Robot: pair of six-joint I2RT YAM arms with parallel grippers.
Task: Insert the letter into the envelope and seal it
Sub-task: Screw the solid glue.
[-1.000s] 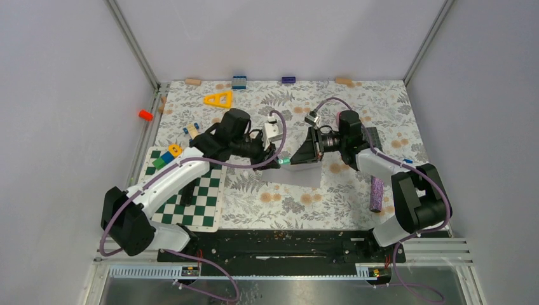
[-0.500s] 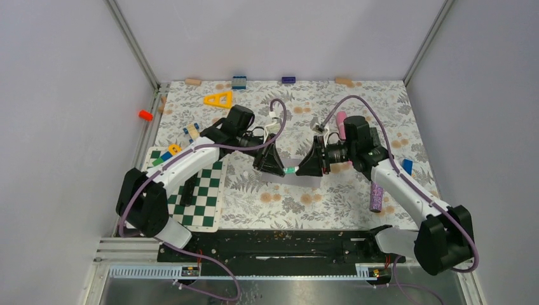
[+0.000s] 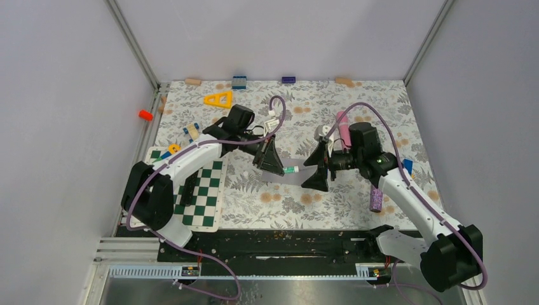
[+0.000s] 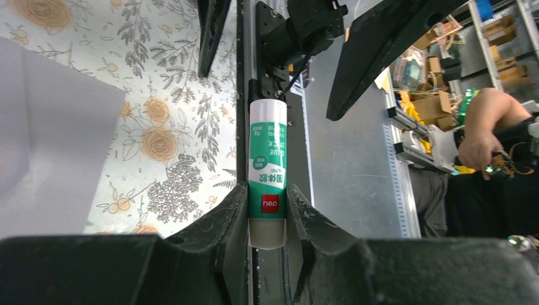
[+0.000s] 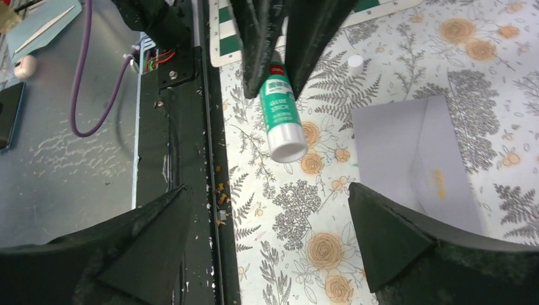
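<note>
The envelope (image 5: 407, 146) lies below my left gripper (image 4: 267, 194), clamped on the glue stick (image 4: 267, 146) for sealing; my right gripper (image 5: 268, 190) gapes empty.

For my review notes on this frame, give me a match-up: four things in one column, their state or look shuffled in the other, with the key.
1 left gripper
2 right gripper
3 envelope
4 glue stick

A grey, lying flat
B jaws wide apart, empty
C green and white label
D shut on the glue stick

Pairs: 1-D, 2-B, 3-A, 4-C
</note>
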